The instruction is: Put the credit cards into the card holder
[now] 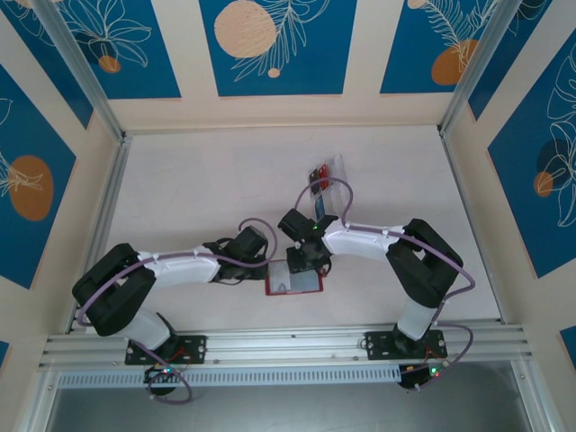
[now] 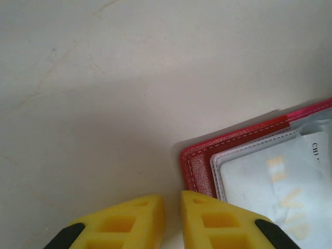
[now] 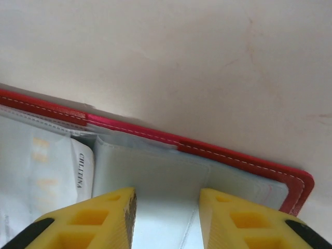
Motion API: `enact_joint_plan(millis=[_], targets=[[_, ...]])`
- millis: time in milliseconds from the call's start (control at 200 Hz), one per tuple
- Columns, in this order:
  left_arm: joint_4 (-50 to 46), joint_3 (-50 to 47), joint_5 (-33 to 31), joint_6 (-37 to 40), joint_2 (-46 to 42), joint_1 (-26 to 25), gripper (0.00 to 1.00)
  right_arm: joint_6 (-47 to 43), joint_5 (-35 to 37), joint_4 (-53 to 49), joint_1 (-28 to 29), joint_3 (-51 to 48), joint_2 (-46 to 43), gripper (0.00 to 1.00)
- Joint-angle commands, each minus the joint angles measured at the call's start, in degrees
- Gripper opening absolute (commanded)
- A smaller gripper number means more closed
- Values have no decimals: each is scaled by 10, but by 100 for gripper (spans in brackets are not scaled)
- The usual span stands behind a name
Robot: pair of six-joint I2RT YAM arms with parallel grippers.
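I see the card holder [image 3: 233,154] as red leather-like material with pale stitching, its sleeves [image 3: 155,168] clear, glossy plastic. The counter [image 3: 181,62] looks smooth, matt and faintly scuffed. On the right gripper [image 3: 167,196] the jaws are matt yellow plastic.

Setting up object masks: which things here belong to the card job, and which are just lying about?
Job:
wallet
sleeved card
other cards
left claw
right claw

Lying about:
tray, which only holds the other cards
table
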Motion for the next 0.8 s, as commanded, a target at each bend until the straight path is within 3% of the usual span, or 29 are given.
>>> enact_joint_plan(millis=[0, 285, 610, 795], targets=[[21, -8, 16, -2, 40, -11, 18, 12, 27, -24, 18, 5, 24, 37], [19, -8, 15, -1, 39, -11, 18, 20, 49, -36, 30, 9, 27, 12], [19, -13, 13, -3, 37, -11, 18, 2, 57, -61, 16, 24, -8, 0], [21, -12, 14, -2, 38, -11, 19, -9, -6, -45, 8, 30, -30, 0]])
